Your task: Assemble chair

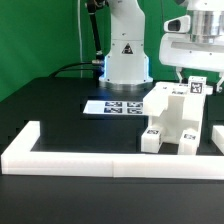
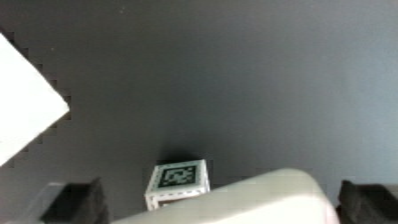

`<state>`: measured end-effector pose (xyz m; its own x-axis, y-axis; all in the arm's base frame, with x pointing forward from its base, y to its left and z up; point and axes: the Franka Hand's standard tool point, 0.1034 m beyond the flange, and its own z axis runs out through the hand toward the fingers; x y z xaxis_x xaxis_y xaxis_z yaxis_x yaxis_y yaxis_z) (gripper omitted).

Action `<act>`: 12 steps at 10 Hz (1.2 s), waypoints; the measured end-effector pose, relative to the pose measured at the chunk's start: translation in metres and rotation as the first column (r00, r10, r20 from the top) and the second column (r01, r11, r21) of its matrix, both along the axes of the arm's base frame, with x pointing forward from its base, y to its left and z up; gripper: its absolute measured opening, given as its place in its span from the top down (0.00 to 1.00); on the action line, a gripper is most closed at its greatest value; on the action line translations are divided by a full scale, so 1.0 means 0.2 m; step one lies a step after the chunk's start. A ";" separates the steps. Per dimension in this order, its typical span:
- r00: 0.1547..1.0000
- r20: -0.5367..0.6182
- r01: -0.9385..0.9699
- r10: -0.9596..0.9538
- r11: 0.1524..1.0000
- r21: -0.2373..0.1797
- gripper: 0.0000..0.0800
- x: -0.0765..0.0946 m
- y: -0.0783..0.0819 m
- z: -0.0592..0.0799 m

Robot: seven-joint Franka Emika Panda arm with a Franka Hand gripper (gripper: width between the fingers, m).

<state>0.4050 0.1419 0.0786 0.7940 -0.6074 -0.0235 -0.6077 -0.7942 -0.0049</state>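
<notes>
As far as both views show, the chair (image 1: 175, 115) is partly built. A blocky white body stands upright on the desk (image 1: 50, 110), toward the exterior view's right and just behind the border wall (image 1: 90, 158). It has two tagged feet low down and a short tagged block on top.

A small tagged block (image 1: 152, 138) sits at its foot, on the exterior view's left side. I cannot tell whether it is joined or only touching. The border wall's end shows at the exterior view's right edge, cut off by the frame. The marker board (image 1: 113, 105) lies farther back, near the arm's base.

The gripper (image 1: 192, 72) hangs just above the short top block. In the wrist view its fingers (image 2: 71, 200) are spread wide with nothing pinched. A rounded white part (image 2: 276, 195) lies below and between them, with what is likely the small tagged block (image 2: 178, 178) beside it.

My read: the main body is up, roughly midway. I cannot judge whether the block is already fitted.
</notes>
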 end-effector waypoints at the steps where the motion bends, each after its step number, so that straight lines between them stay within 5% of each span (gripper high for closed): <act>1: 1.000 0.005 -0.008 0.008 1.000 0.001 0.19 0.02 -0.01 0.01; 7: 0.999 -0.002 -0.046 0.046 0.999 -0.012 0.19 0.04 -0.11 -0.02; 12: 1.000 -0.007 -0.029 0.029 1.000 -0.005 0.19 0.04 -0.06 0.00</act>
<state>0.4136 0.1292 0.0782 0.8109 -0.5846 -0.0261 -0.5847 -0.8113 0.0034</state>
